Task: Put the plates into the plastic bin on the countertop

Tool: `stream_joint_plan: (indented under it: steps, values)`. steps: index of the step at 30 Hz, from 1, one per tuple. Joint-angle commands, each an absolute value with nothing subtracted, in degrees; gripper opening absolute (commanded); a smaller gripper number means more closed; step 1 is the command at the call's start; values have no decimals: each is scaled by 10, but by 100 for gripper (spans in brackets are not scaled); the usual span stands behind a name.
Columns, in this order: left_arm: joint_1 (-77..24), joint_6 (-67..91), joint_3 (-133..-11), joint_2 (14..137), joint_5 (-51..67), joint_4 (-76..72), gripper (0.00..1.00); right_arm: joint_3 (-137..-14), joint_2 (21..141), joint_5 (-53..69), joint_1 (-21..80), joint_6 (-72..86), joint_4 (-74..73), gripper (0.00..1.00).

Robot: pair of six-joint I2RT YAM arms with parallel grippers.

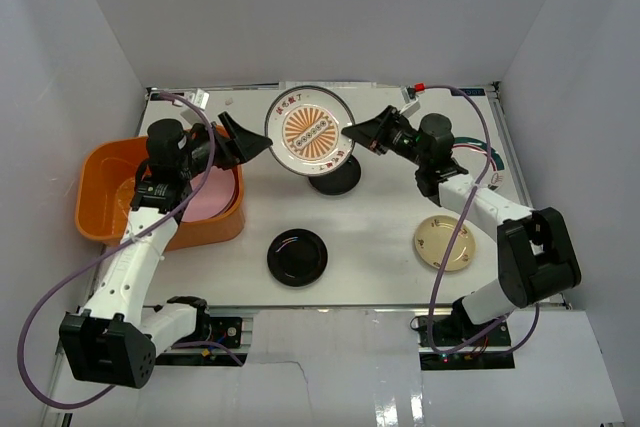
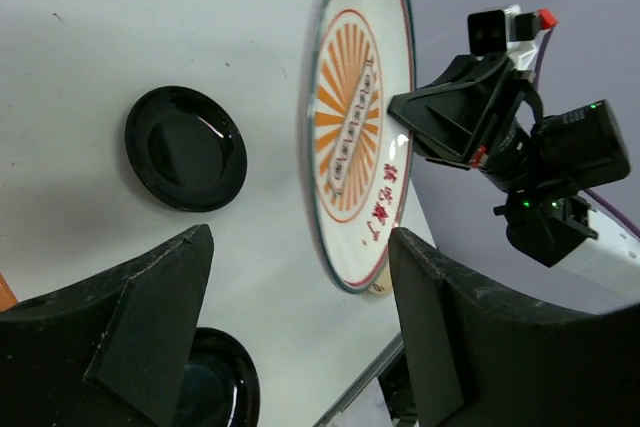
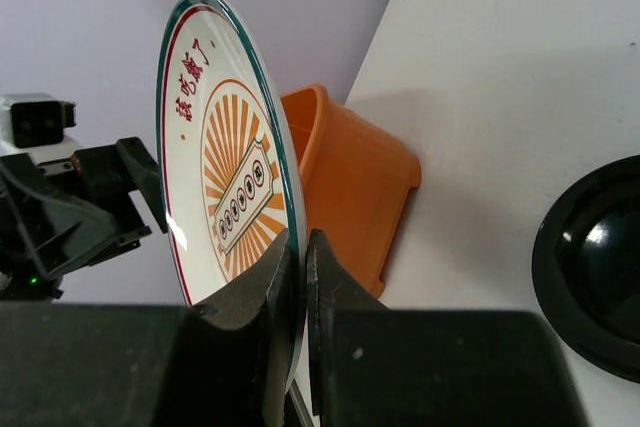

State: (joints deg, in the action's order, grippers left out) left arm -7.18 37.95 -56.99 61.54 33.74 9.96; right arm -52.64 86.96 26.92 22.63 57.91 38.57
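The white plate with the orange sunburst (image 1: 313, 130) is held up on edge above the countertop (image 1: 380, 267). My right gripper (image 3: 300, 242) is shut on its rim, at the plate's right side (image 1: 352, 132). My left gripper (image 1: 250, 139) stands open just left of that plate, its fingers (image 2: 160, 297) wide apart with the plate's rim between them. The orange plastic bin (image 1: 100, 187) sits at the left with a pink plate (image 1: 215, 197) inside. One black plate (image 1: 335, 179) lies under the raised plate, another (image 1: 297, 257) nearer the front. A small tan-gold plate (image 1: 444, 242) lies at the right.
White walls enclose the countertop on three sides. The left arm reaches over the bin's front edge. Cables loop from both arms, and a small red-tipped connector (image 1: 418, 88) sits on the right arm's wrist.
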Motion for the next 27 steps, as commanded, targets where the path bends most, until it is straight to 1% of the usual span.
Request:
stream_joint_plan:
  steps: [1,2,3,5,8,9,11,12,14,15,17,19,21,22,23,24,25,26,27]
  values:
    - [-79,392,-545,604,346,64,80,-527,822,297,240,570,432,8]
    - [-79,390,-541,605,344,63,74,-525,818,305,243,569,431,8]
    - [-80,390,-535,605,340,62,64,-523,817,308,245,569,431,8]
    - [-82,387,-531,606,336,61,57,-519,817,317,252,569,428,8]
    - [-82,385,-528,603,326,61,37,-522,818,323,261,561,419,8]
    - [-83,385,-528,601,322,61,25,-522,818,324,265,560,415,8]
    - [-83,385,-531,599,323,62,16,-523,822,327,267,560,413,8]
    - [-83,384,-532,599,326,61,13,-524,822,332,271,560,413,8]
    - [-83,383,-532,601,333,62,21,-532,830,339,276,560,406,8]
    - [-83,383,-532,600,334,62,27,-536,833,346,283,559,405,8]
    - [-83,381,-532,598,329,71,27,-542,839,351,290,558,405,8]
    - [-83,374,-533,593,311,85,21,-545,845,352,296,559,405,8]
    - [-83,371,-533,592,308,87,22,-549,852,359,300,563,407,8]
    - [-83,370,-535,592,308,91,24,-549,858,363,301,568,410,8]
    - [-83,367,-536,592,308,95,24,-548,860,366,302,571,423,8]
    - [-83,364,-538,591,305,100,18,-543,861,368,303,578,431,8]
    - [-83,362,-539,586,288,112,2,-541,860,367,302,578,435,8]
    - [-83,359,-541,578,275,118,0,-539,857,363,302,577,434,8]
    - [-83,356,-543,574,263,125,0,-539,854,360,302,575,430,8]
